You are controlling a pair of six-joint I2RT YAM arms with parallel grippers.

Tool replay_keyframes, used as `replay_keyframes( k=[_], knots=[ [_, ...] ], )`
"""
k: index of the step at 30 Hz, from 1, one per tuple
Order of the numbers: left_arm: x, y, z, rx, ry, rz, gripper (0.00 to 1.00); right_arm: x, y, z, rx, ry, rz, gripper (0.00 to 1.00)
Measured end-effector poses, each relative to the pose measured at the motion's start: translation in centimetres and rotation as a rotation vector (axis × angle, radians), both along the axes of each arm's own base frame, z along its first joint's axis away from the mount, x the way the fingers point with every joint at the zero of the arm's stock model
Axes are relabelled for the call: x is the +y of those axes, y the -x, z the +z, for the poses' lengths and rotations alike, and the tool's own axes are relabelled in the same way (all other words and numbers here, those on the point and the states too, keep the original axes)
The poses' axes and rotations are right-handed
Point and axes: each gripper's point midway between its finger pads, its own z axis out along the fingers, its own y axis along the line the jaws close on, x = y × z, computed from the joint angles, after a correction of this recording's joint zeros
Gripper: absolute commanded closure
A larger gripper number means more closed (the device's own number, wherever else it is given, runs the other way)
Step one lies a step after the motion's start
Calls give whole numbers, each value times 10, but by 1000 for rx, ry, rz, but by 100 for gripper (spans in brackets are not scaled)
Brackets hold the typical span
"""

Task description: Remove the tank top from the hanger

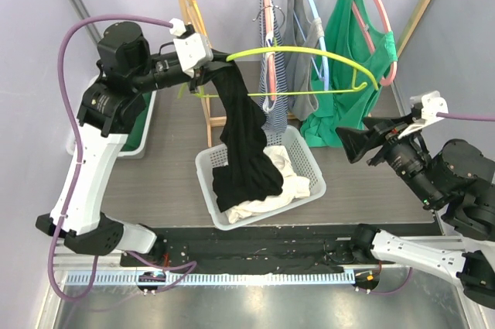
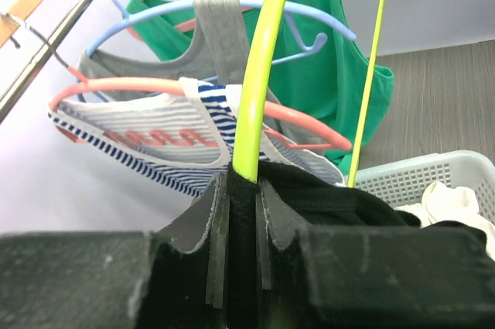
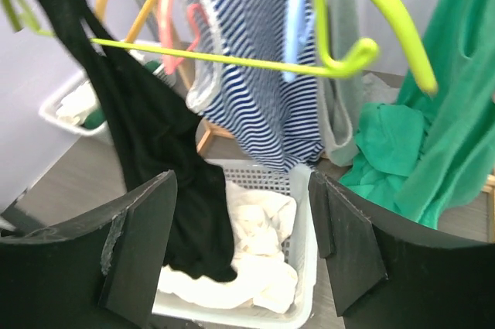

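Note:
My left gripper (image 1: 207, 66) (image 2: 241, 187) is shut on the left end of a yellow-green hanger (image 1: 309, 52) (image 2: 260, 73) (image 3: 232, 59), with a black strap pinched against it. The black tank top (image 1: 244, 135) (image 3: 147, 128) (image 2: 363, 205) hangs from that end only, and its lower part lies in a white basket (image 1: 311, 165) (image 3: 306, 245). The rest of the hanger is bare and reaches to the right. To the right of the basket, my right gripper (image 1: 352, 143) (image 3: 244, 244) is open and holds nothing; it faces the basket and the tank top.
A wooden rack (image 1: 184, 4) at the back carries a striped top (image 1: 271, 89), a grey one (image 1: 303, 50) and a green one (image 1: 348, 73) on pink and blue hangers. White cloth (image 1: 290, 182) lies in the basket. A green-filled bin (image 1: 139, 131) stands at the left.

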Motion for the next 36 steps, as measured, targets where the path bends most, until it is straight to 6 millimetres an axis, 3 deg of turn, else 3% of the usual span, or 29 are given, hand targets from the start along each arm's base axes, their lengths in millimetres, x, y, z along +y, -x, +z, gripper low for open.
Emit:
replay_keyframes(
  k=[4,11,14,17,23,29,34,36],
  knots=[
    [-3,9,1,-25,-14,-40,100,10,14,17,-18,20,115,25],
    [3,55,-17,-41,-100,-196,100,0,61,102,-206,-76,318,24],
    [3,72,-24,-27,-118,-264,100,2,69,115,-248,-71,367,24],
    [3,80,-29,-12,-127,-306,100,19,67,111,-235,-28,415,24],
    [3,90,-34,7,-133,-351,100,66,50,68,-108,114,502,26],
    [2,91,-34,-7,-135,-363,100,75,49,41,-37,174,534,33],
    [2,91,-34,-17,-137,-363,100,69,55,40,-34,166,541,53],
    [2,90,-34,-28,-139,-364,100,65,59,42,-38,155,544,55]
  ],
)
